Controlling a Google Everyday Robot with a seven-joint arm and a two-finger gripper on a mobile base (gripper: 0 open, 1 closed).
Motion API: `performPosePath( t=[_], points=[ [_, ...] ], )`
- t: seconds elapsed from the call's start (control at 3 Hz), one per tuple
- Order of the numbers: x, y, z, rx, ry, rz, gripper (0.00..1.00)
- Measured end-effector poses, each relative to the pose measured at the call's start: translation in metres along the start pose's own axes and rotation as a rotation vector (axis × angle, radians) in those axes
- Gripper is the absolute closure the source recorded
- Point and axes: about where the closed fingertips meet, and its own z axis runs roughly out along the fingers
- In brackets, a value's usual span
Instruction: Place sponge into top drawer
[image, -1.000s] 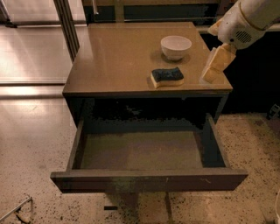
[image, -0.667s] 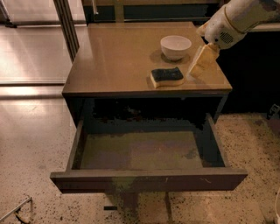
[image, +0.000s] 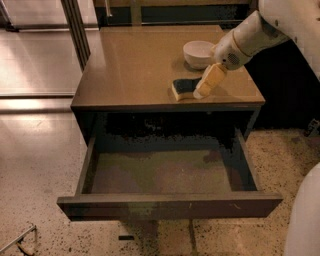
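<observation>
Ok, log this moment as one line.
phase: pre-grasp | pincer: at sponge end, over cabinet top | sponge: on cabinet top, near white bowl | top drawer: pulled open, sponge not inside

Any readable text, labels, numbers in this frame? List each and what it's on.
None can be read.
No print shows on the sponge, the bowl, the cabinet top, the open top drawer or the arm.
The gripper, at the sponge's right end on the cabinet top, shows no marking either.
</observation>
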Motion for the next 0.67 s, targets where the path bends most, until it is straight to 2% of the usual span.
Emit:
performPosePath(
  t=[0.67],
  points=[
    [0.006,-0.011,0.042,-0.040,-0.003,0.047,0.00]
  ],
)
